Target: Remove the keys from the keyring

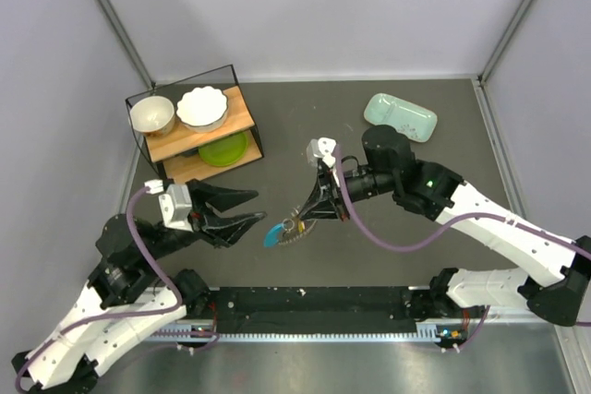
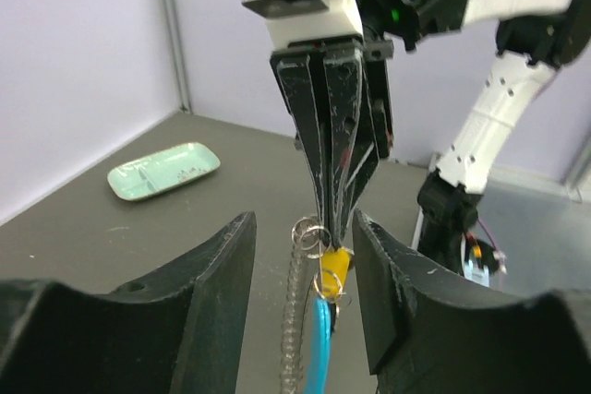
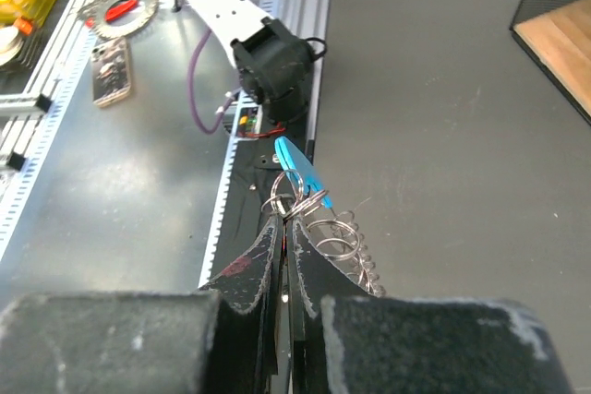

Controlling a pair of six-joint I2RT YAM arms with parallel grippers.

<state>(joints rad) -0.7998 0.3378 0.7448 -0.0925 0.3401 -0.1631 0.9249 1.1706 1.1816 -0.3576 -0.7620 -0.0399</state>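
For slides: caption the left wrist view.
Right gripper holds the keyring with its blue key in front of the open left gripper.

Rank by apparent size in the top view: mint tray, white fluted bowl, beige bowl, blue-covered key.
1. mint tray
2. white fluted bowl and beige bowl, near alike; white slightly wider
3. blue-covered key

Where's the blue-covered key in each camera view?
Top external: blue key, lower centre, just left of the right claw.
Left wrist: bottom centre, hanging under that claw.
Right wrist: centre, just beyond the claw's tips.
Shared landmark: the right claw, shut on the keyring.
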